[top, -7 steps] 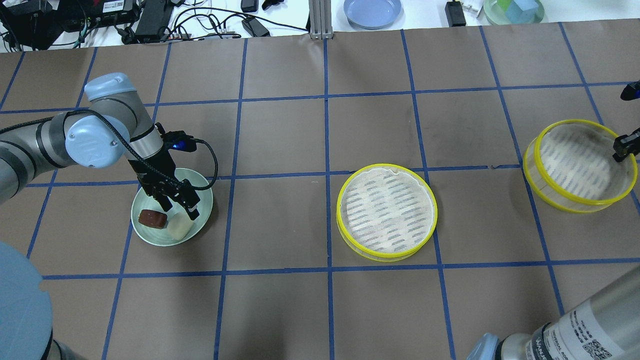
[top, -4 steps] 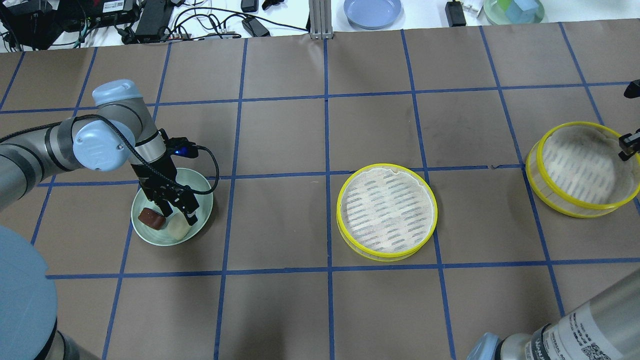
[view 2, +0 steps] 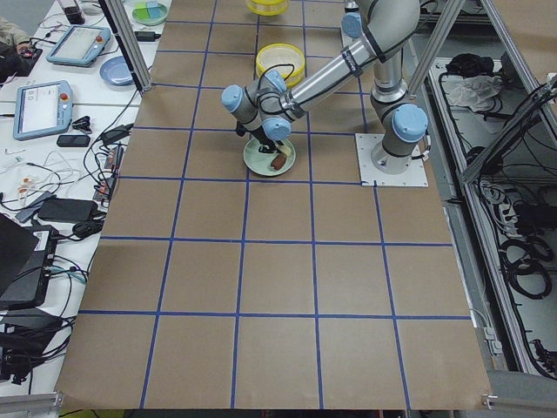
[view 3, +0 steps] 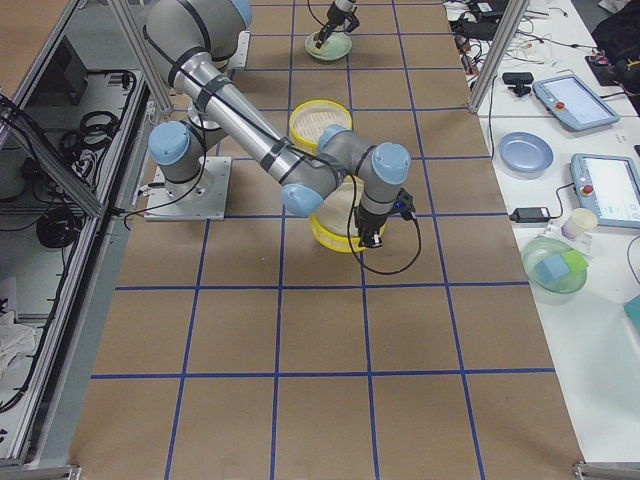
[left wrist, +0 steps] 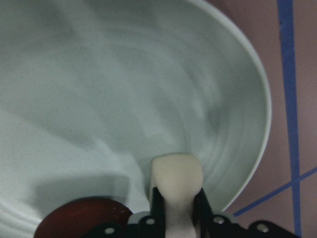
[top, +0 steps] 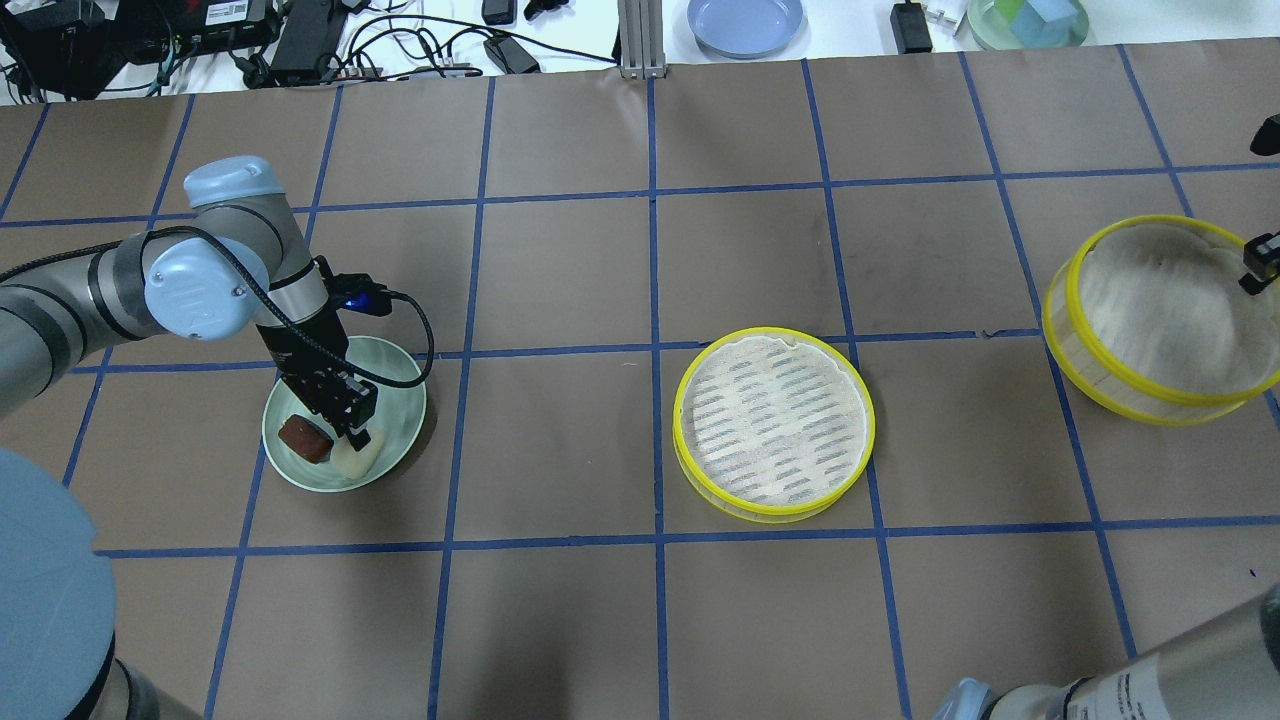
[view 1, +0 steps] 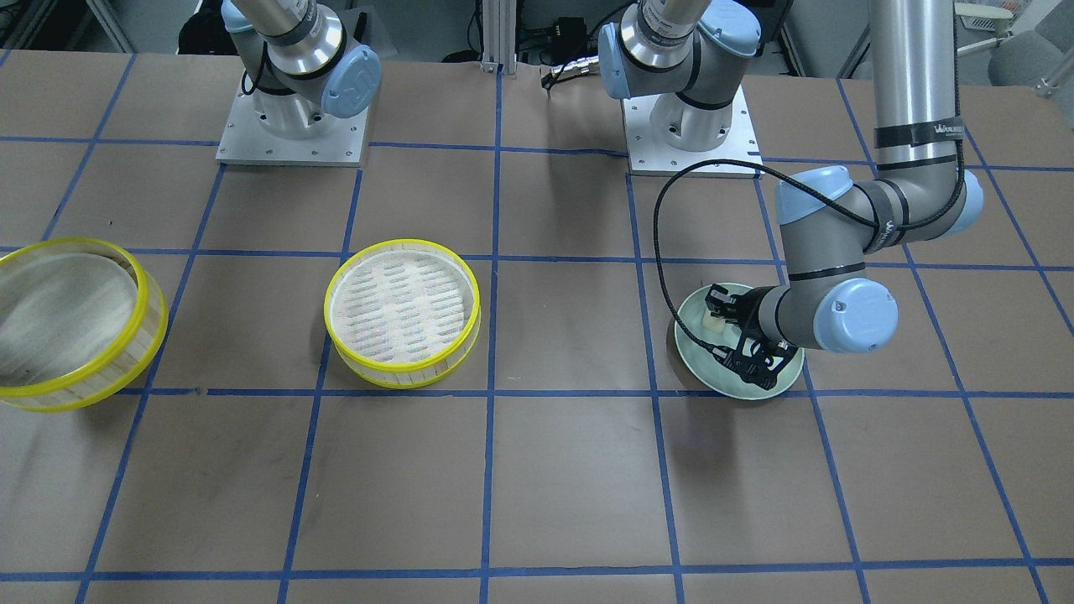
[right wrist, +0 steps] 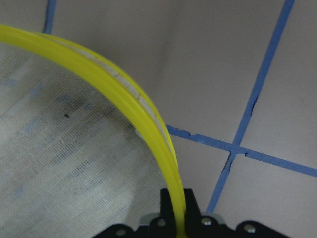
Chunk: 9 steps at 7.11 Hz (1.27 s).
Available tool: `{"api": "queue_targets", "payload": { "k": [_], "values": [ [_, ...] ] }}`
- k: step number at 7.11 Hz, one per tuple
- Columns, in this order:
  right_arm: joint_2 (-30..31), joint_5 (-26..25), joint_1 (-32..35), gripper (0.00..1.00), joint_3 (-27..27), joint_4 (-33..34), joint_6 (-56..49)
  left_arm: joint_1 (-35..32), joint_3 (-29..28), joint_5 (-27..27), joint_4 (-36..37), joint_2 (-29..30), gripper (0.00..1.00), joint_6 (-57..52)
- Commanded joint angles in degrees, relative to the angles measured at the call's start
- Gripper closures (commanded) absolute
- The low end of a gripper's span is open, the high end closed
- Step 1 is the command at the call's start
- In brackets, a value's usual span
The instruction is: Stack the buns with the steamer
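Overhead exterior: shows left gripper (top: 352,432) down in mint-green plate (top: 405,395) near left edge of table (top: 560,280), clamped around cream bun (top: 358,458). Puts brown bun (top: 304,438) just beside it on the plate, untouched. Shows one steamer tray (top: 773,422) flat mid-table and empty, likely set there as base for the buns. Shows second steamer tray (top: 1150,320) at right edge, tilted and seemingly off the surface, pinched at its rim by right gripper (top: 1258,262). Probably held clear so buns go into the base first, with this one stacked after.

Exterior front-facing: confirms cream lump between the left jaws over the plate. Shows lifted tray tipped at left edge, hung from one rim point, hence the tilt.

Exterior left, exterior right: too small for jaw detail.

Left wrist-mounted: shows fingers (left wrist: 157,201) squeezing cream bun from both sides, low against plate floor near the rim. Places brown bun off to one side, clear of the fingers.

Right wrist-mounted: shows jaws closed on the yellow rim, rim running between them, table below.

Judged step: lifting cream bun toward mid-table tray, not yet begun.
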<state>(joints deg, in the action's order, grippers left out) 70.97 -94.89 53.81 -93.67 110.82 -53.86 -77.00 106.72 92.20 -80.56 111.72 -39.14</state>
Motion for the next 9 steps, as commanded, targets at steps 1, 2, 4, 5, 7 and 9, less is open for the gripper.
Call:
{"api": "queue_targets", "payload": {
  "k": [1,2,4,5,7,9],
  "values": [
    [2.4,-0.2,3.1,1.00,0.0,-5.1,5.7,-0.1,-2.7,-3.8,0.2,-1.6,1.00,0.2],
    [2.4,-0.3,4.5,1.00,-0.1,-5.1,7.3,-1.2,-6.3,-4.0,-1.3,-3.3,1.00,1.9],
    [4.4,-0.4,8.2,1.00,-1.1,-7.3,15.4,-3.8,-8.5,-13.3,-2.8,-7.2,1.00,15.6],
    [6.0,-0.4,9.8,1.00,-1.9,-9.0,19.2,-8.4,-8.8,-13.9,-2.2,-8.7,1.00,22.3],
    [11.0,-0.3,11.1,1.00,-7.4,-9.3,27.0,-16.7,-10.2,-22.3,-0.8,-9.0,1.00,39.0],
    [12.6,-0.1,11.1,1.00,-9.7,-9.2,27.9,-24.1,-9.7,-30.3,6.3,-7.1,1.00,50.3]
  ]
}}
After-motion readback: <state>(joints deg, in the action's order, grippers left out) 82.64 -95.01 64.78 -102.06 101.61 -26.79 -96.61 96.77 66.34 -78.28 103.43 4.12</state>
